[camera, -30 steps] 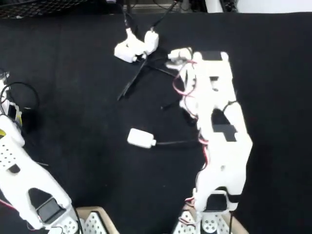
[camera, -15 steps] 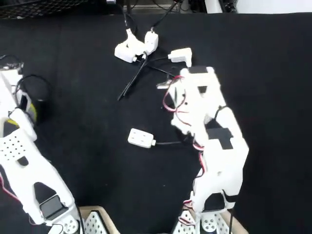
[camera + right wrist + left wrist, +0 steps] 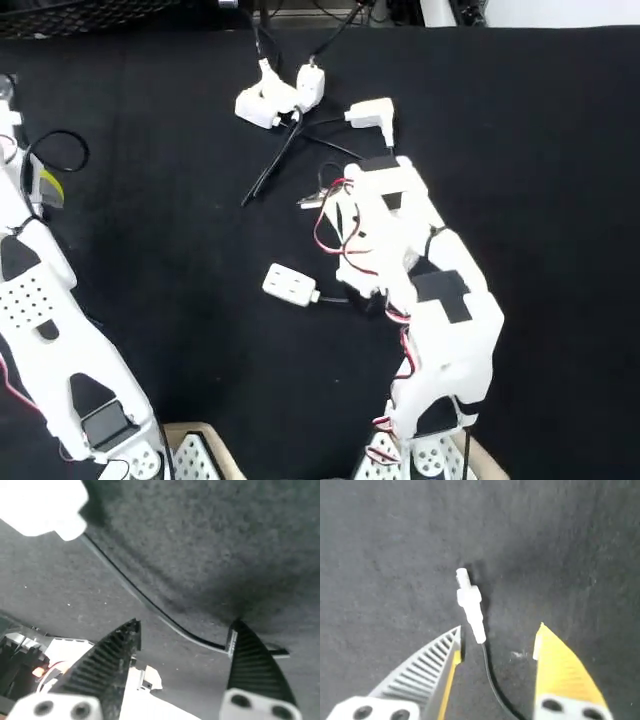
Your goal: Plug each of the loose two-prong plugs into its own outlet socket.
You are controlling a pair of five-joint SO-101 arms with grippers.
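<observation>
Left gripper (image 3: 499, 627) spread; white plug (image 3: 470, 605) lies just ahead, between the fingertips, untouched. Right gripper (image 3: 185, 623) spread too, a black cord (image 3: 142, 597) crossing between its tips. White outlet socket (image 3: 40, 505) sits beyond, off to one side.

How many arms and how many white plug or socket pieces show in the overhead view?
Arms: 2, left edge and centre right
White plug or socket pieces: 4, top pair, angled one, corded block
Total: 6
</observation>
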